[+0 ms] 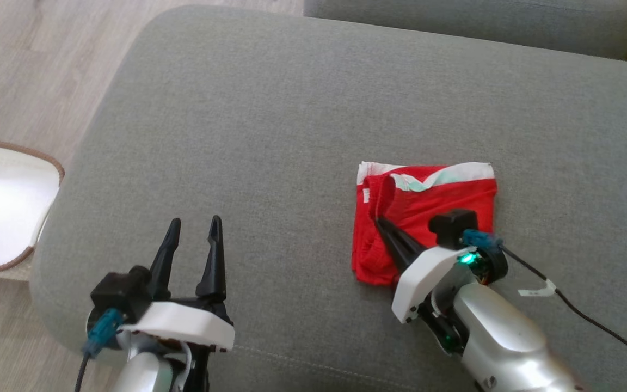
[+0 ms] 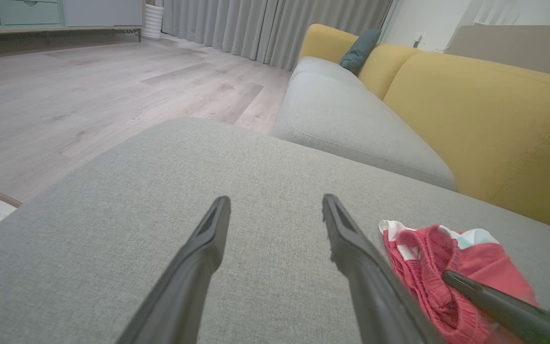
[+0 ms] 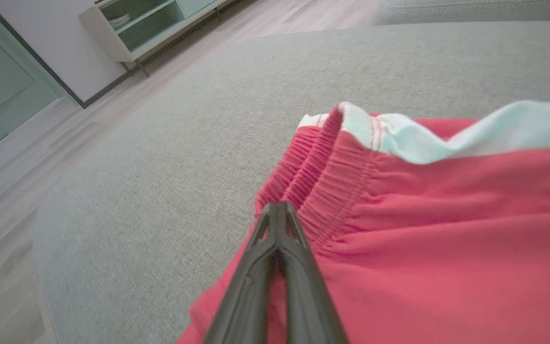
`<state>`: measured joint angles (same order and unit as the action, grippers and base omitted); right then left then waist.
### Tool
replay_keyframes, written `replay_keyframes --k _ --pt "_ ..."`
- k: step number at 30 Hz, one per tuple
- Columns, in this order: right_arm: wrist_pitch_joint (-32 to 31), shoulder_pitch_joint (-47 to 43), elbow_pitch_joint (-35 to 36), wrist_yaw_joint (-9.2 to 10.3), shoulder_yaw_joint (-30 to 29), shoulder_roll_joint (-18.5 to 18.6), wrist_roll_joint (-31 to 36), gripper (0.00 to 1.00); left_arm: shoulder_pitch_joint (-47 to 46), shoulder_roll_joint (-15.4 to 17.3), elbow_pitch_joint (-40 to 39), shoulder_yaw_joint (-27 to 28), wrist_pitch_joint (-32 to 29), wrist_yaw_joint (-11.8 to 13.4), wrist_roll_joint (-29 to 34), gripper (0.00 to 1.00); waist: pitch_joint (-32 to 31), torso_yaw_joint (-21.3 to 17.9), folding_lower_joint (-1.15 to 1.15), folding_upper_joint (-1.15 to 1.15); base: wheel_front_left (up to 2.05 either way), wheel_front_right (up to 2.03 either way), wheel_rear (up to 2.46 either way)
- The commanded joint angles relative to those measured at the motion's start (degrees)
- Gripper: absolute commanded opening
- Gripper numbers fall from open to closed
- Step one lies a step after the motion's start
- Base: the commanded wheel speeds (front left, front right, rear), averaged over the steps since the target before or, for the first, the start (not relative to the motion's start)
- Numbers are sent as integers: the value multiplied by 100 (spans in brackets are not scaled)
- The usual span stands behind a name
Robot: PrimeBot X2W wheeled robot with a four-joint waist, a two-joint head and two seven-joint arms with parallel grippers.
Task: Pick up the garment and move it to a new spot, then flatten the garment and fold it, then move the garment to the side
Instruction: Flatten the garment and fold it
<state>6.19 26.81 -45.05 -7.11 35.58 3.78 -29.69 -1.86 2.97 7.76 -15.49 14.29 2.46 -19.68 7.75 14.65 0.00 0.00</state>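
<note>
The garment (image 1: 433, 196) is a pair of red shorts with a white and mint band, folded into a rough square on the grey cushion (image 1: 292, 136), right of centre. My right gripper (image 1: 381, 222) lies over its near left part. Its fingers are shut, pinching the gathered elastic waistband (image 3: 332, 181) at the garment's (image 3: 447, 215) left edge. My left gripper (image 1: 195, 222) stands open near the cushion's front left, well apart from the cloth, with nothing between its fingers. In the left wrist view the garment (image 2: 428, 267) sits to the right of the open gripper (image 2: 276, 200).
A white-lined basket with a brown rim stands on the wooden floor to the left. A black cable (image 1: 591, 318) trails over the cushion beside my right arm. Behind the cushion are a second grey seat (image 2: 342, 119) and a yellow sofa back (image 2: 494, 119).
</note>
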Motion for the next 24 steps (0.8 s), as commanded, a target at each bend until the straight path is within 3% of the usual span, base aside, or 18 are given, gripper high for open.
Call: replay_keyframes --k 1,8,12,17,18,19,20,24 --pt "112 166 71 -37 154 -90 -20 0 -216 -9 -169 221 71 -12 20 100 -3 22 0 0 0 0 0" --pt "379 279 -160 -37 473 -90 -158 0 -154 -9 -158 258 71 1 33 100 -85 -50 0 0 0 0 0" --pt "695 366 49 -37 435 -90 -184 2 -144 2 -162 265 71 -24 81 100 -193 -218 0 0 0 0 0" --pt "865 366 553 -37 -74 -90 -9 46 -219 18 -199 291 71 -45 145 100 -364 -518 0 0 0 0 0" --pt "872 336 694 -37 -250 -90 77 75 -238 19 -200 294 71 -51 155 100 -400 -584 0 0 0 0 0" --pt "875 293 885 -37 -472 -90 202 96 -261 19 -207 299 71 -56 162 100 -432 -648 0 0 0 0 0" --pt "877 216 1099 -37 -719 -90 332 100 -286 18 -211 308 71 -56 170 100 -467 -713 0 0 0 0 0" --pt "879 -253 1837 -37 -1557 -90 876 100 -351 13 -194 341 71 -37 183 100 -604 -943 0 0 0 0 0"
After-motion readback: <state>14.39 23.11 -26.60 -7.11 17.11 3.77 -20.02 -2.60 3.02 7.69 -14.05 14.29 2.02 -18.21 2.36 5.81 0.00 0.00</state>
